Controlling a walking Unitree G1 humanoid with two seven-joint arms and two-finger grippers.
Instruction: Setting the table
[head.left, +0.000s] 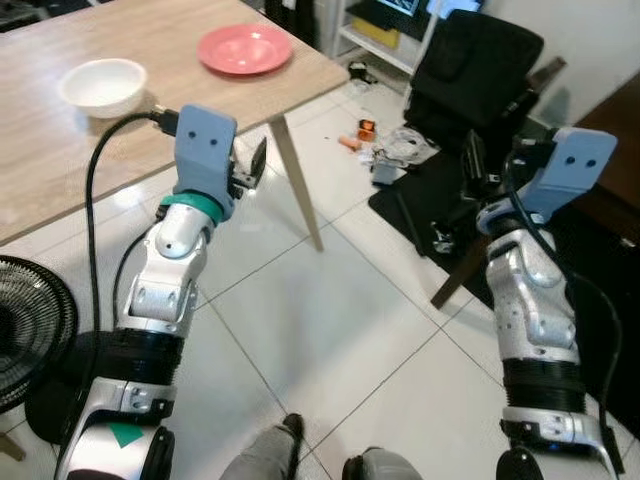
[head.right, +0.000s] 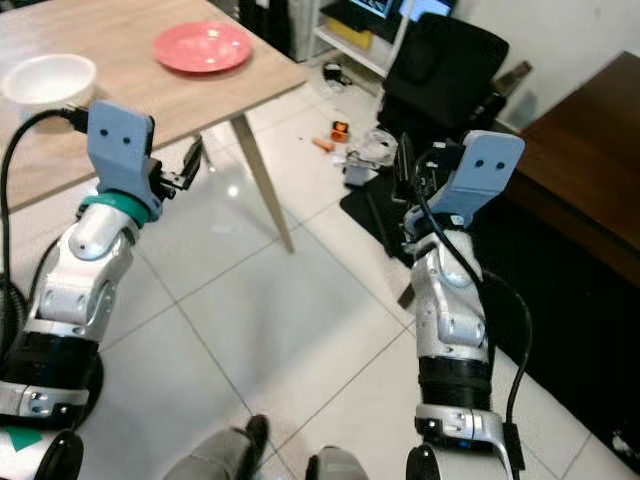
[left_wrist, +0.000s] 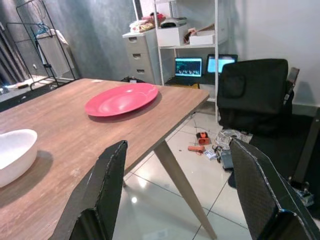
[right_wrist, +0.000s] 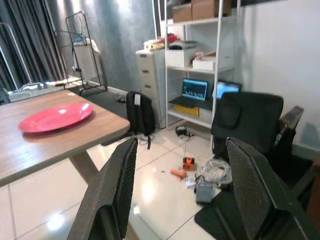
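Note:
A pink plate (head.left: 245, 48) lies near the far corner of the wooden table (head.left: 180, 95) and a white bowl (head.left: 103, 85) stands to its left on the same top. My left gripper (head.left: 252, 166) is raised just off the table's near edge, open and holding nothing; its wrist view looks across the plate (left_wrist: 121, 98) and bowl (left_wrist: 12, 154). My right gripper (head.left: 470, 160) hangs open over the floor to the right, well away from the table, with the plate (right_wrist: 56, 117) visible far to its side.
A black office chair (head.left: 470, 70) stands ahead on the right with cables and small items (head.left: 395, 150) strewn on the tiles before it. A dark wooden cabinet (head.right: 580, 180) is at the right. A black fan (head.left: 30, 325) stands at lower left. White tiled floor (head.left: 330, 320) lies between.

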